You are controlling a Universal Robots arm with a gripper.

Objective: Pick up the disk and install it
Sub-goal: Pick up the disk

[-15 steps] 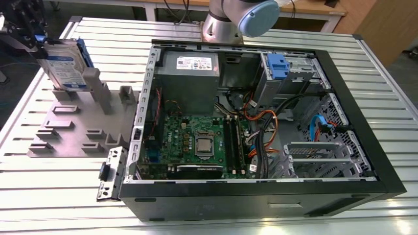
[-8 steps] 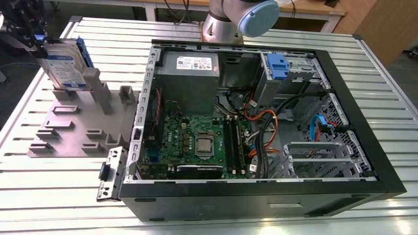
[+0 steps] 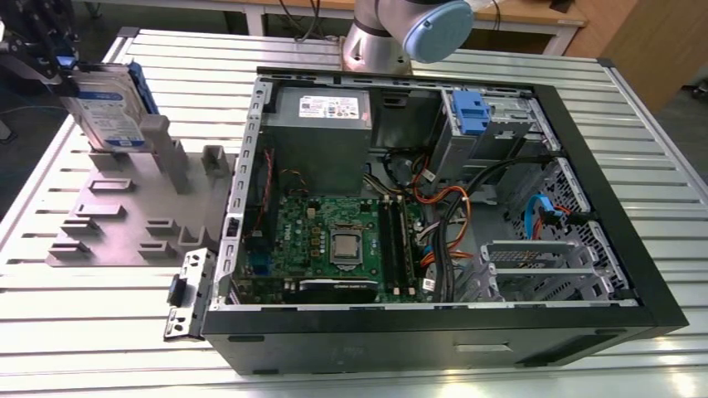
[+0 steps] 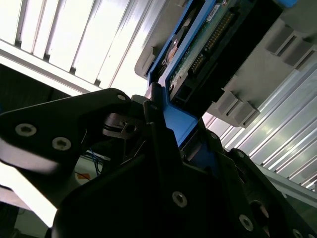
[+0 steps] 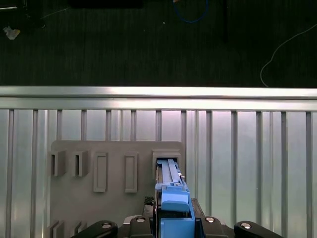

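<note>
Gripper [image 3: 55,66] clamped on disk [image 3: 105,112] | disk directly beneath it, long axis upright, at rack's [image 3: 111,228] far corner slot | computer case [image 3: 636,274] toward the exterior view's right

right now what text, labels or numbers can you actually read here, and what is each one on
No text can be quoted.
white-and-blue label on the disk: has print, too blurred to read.
white sticker on the power supply: has print, too small to read.
motherboard: any markings are too small to read.
</note>
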